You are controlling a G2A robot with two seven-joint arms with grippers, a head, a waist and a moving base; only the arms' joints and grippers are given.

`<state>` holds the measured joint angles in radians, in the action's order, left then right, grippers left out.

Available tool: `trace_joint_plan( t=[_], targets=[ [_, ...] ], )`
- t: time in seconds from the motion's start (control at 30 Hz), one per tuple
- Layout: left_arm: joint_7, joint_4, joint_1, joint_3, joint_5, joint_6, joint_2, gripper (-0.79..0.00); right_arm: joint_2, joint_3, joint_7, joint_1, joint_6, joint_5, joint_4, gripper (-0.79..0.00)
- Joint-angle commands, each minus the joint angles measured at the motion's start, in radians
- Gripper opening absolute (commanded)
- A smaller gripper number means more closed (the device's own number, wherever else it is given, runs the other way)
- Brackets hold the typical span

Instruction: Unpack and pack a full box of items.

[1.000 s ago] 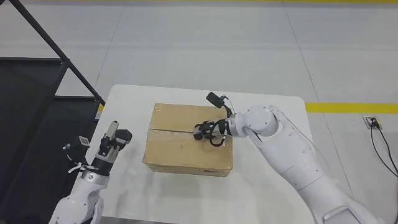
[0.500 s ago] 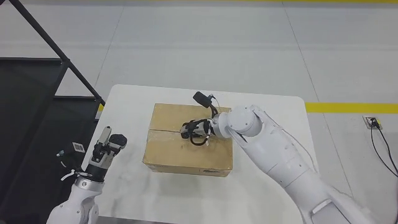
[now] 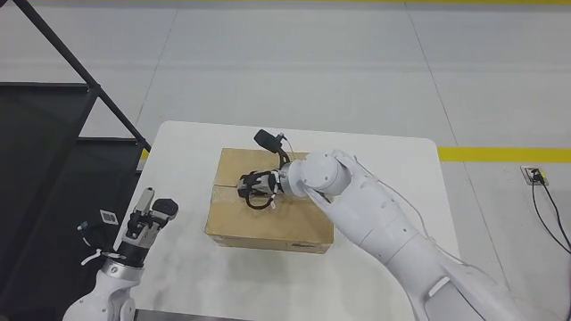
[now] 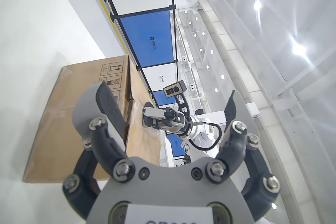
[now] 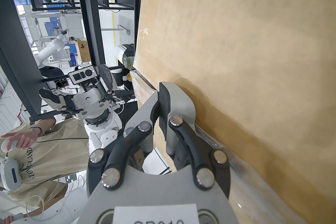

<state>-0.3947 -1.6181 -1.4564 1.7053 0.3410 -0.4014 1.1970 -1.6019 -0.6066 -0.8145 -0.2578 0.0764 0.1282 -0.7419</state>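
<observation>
Closed brown box [image 3: 272,218], seam taped, sits mid-table [image 3: 384,259], tabletop showing all round. Right gripper [image 3: 243,185], fingers pressed together, nothing held, against the seam. Left gripper [image 3: 156,203] wide apart, holding nothing, near the table's left edge

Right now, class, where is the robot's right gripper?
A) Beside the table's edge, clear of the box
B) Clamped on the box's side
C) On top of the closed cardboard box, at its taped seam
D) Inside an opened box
C: the right gripper, fingers together, lies on top of the closed cardboard box, by its seam.
</observation>
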Motion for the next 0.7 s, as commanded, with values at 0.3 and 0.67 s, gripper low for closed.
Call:
trace_joint_plan(
  t=[0.3, 0.67],
  targets=[
    [-0.063, 0.027, -0.003, 0.025, 0.015, -0.005, -0.006, 0.000, -0.088, 0.039, 0.076, 0.025, -0.033, 0.041, 0.098, -0.785],
    [-0.131, 0.032, 0.002, 0.038, 0.015, -0.006, -0.014, 0.000, -0.144, 0.055, 0.003, 0.050, -0.060, 0.049, 0.173, -0.785]
  ],
)
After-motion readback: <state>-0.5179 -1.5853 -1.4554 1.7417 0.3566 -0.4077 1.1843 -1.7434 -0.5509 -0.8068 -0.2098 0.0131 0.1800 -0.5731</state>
